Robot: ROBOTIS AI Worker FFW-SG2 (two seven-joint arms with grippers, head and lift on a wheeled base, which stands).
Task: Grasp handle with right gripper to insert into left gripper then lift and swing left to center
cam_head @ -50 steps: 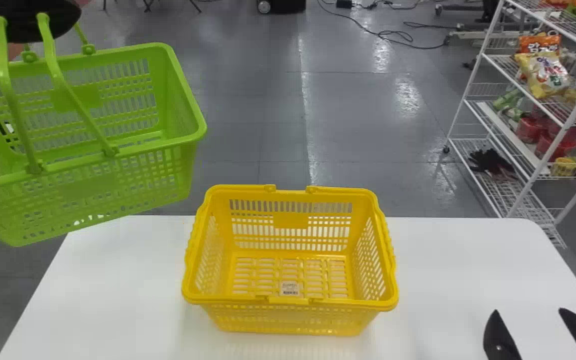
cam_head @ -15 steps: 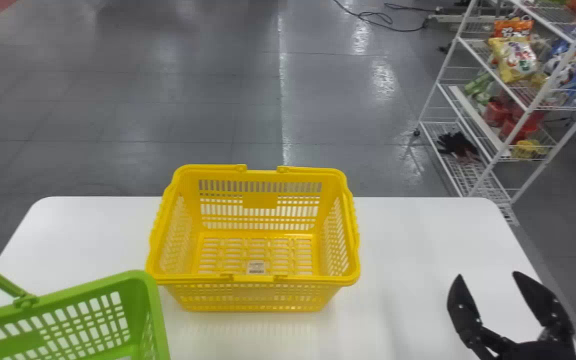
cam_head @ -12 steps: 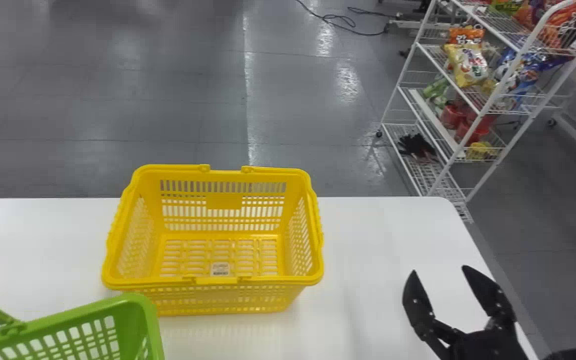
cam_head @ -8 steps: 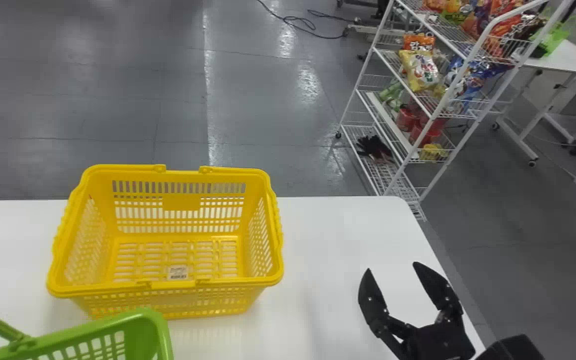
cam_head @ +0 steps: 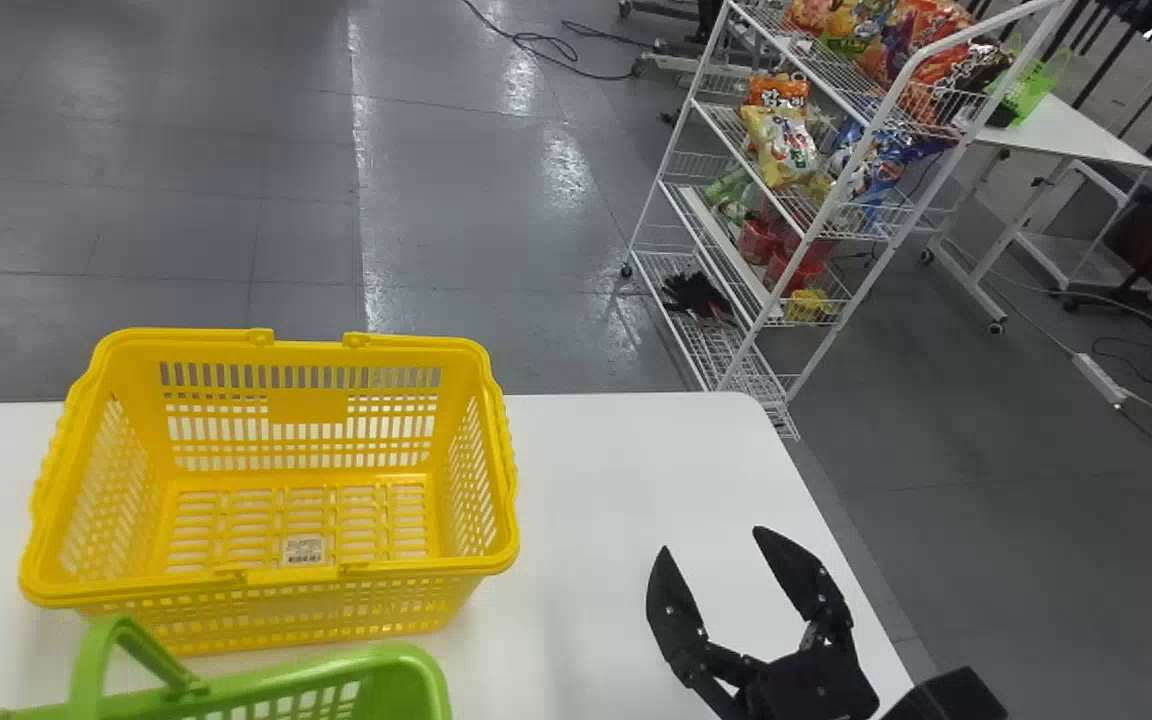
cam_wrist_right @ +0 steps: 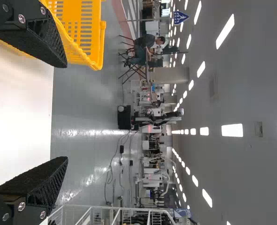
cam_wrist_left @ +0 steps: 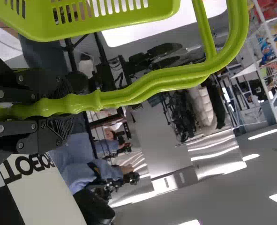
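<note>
Black fingers [cam_head: 674, 610] carry silver screws [cam_wrist_right: 21, 18] and ribbed pads [cam_wrist_right: 47, 185]; the lettered casing [cam_wrist_left: 44, 194] seems white.

Green basket [cam_head: 398, 672] is cut off by the head view's bottom edge. Handle [cam_wrist_left: 152, 83] is partly hidden in left gripper [cam_wrist_left: 65, 108]. Label [cam_head: 303, 549] print is too small to read.

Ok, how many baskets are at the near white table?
2. The yellow basket stands on the table; the green basket is nearer, at the head view's bottom left, its handle in the left end effector.

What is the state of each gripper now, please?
Left gripper: closed on the handle of the green basket.
Right gripper: open, holding nothing.
</note>
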